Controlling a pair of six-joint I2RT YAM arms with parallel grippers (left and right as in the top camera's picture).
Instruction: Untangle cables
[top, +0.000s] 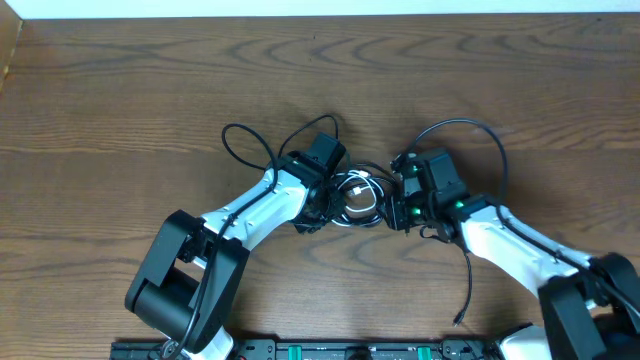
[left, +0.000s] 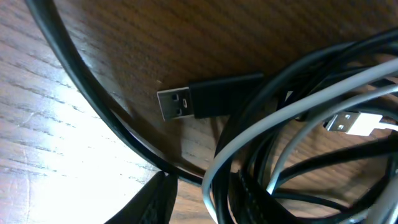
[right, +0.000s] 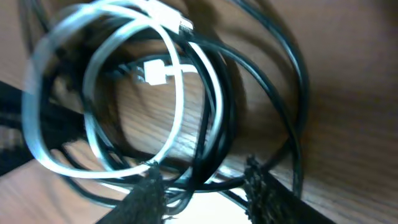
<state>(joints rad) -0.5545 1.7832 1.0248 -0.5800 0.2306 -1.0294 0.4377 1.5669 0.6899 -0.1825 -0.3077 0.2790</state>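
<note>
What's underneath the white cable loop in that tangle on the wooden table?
Beneath the white cable loop coil thin black cables, with brown wooden table showing through its middle. Deeper crossings are covered.

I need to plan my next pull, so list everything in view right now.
table: one, brown wood, under everything
black cables: several, count unclear, tangled in loops at centre between the grippers
white cable: one, looped through the black ones
black USB plug: one, flat on the table beside the loops
white plugs: two, in the tangle
arm cables: two, black, arcing behind each wrist
left gripper: one, black fingers apart, cables between them
right gripper: one, black fingers apart, cables between them
</note>
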